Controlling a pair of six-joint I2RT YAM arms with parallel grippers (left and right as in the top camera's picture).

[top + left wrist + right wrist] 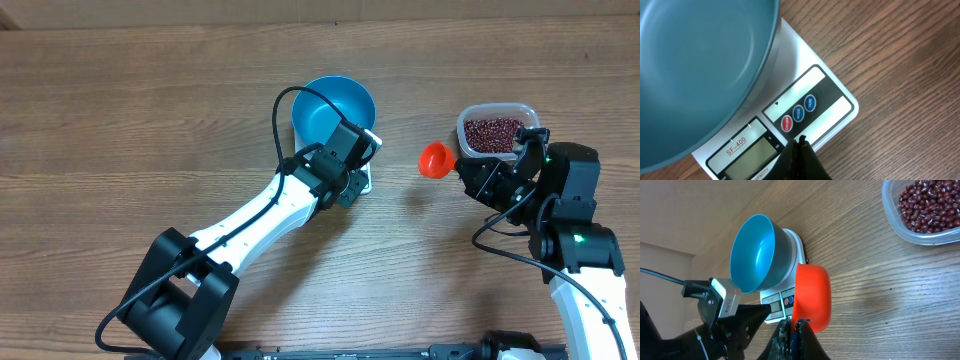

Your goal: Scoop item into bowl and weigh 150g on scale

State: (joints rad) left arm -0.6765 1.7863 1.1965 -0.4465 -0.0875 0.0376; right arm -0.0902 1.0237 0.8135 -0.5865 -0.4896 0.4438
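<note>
Table (150, 100): matt wood grain. Blue bowl (325, 105): smooth, soft sheen. Scale (800, 60) under bowl: smooth white plastic. Orange scoop (812, 297): glossy plastic. Tub (920, 239): clear plastic; beans (930, 205) shiny.

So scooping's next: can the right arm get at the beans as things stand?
Probably yes: the open tub of beans lies beside the right end effector holding the orange scoop, nothing between them.

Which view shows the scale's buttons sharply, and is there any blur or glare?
Left wrist: scale buttons and label sharp, no strong glare, bowl slightly soft up close; right wrist: buttons tiny beside the orange scoop; overhead: left arm mostly covers the scale.
</note>
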